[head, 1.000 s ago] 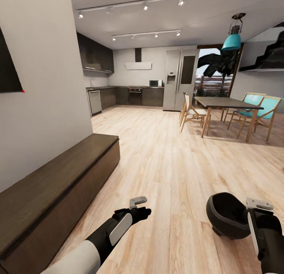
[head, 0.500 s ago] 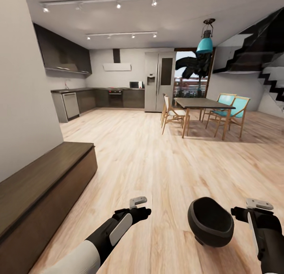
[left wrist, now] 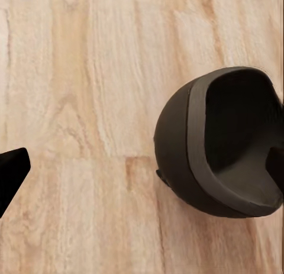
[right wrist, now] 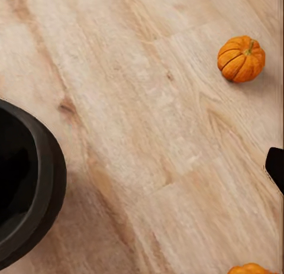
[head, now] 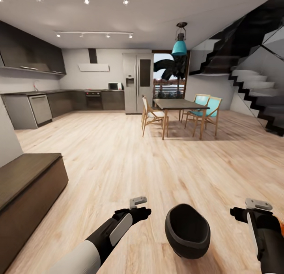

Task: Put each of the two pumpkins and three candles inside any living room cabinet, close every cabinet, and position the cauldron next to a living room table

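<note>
The black cauldron stood upright on the wooden floor between the two arms, touching neither; the left pincer and right pincer hovered above the floor, and I could not tell whether either was released or clenched. Two orange pumpkins sat on the floor in the right wrist view. Farther off stood the dark-brown cabinet, closed, and beyond it the dining table with chairs.

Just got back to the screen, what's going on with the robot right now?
It stands on the wood floor with both arms out and nothing in either one. The cauldron stands upright on the floor between the left gripper and the right gripper, touching neither. Two pumpkins sit on the floor. The cabinet stands on the robot's left.
</note>
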